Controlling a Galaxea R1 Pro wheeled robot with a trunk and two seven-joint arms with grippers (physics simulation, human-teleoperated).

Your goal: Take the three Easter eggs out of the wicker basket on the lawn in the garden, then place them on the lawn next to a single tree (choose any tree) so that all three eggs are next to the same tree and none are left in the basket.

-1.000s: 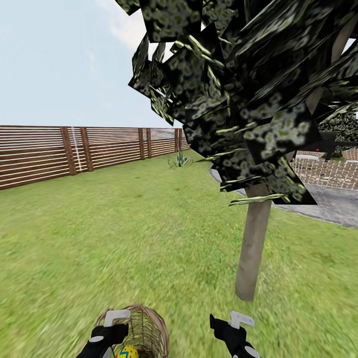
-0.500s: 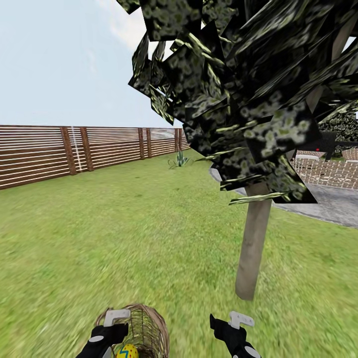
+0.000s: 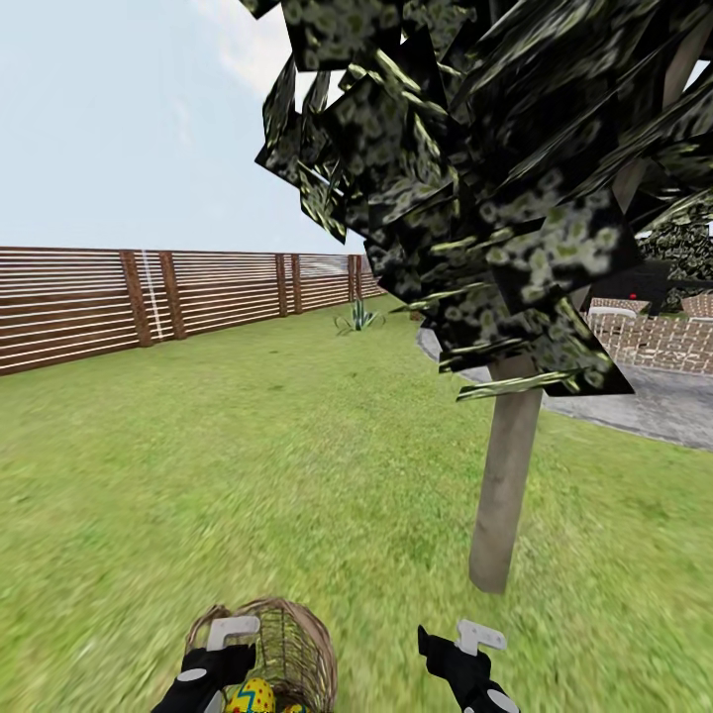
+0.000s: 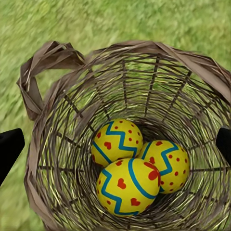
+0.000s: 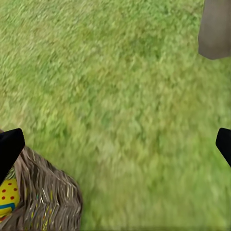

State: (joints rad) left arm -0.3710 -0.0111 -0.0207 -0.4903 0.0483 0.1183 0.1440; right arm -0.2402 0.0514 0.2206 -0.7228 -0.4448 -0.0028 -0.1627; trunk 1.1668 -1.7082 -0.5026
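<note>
The wicker basket (image 4: pixel 57 110) sits on the lawn (image 3: pixel 297 475) with three yellow Easter eggs in it, packed together at its bottom: one (image 4: pixel 116 140), a second (image 4: pixel 166 163) and a third (image 4: pixel 127 186). My left gripper (image 4: pixel 115 144) hovers open right above the basket's mouth, one black fingertip to either side of it. In the head view the basket (image 3: pixel 297 649) and an egg (image 3: pixel 253 696) lie at the lower edge under the left gripper (image 3: pixel 226 646). My right gripper (image 3: pixel 465 649) is open over bare grass between the basket (image 5: pixel 43 202) and the tree trunk (image 3: pixel 505 475).
The tree's dark blocky crown (image 3: pixel 475 178) hangs low over the right half of the head view. A brown slat fence (image 3: pixel 149 297) runs along the far left. A grey paved patio (image 3: pixel 654 406) lies behind the tree. Open grass stretches ahead and to the left.
The head view has shifted very slightly, and a little more of the eggs shows in the basket. Both arms and the basket hold their places.
</note>
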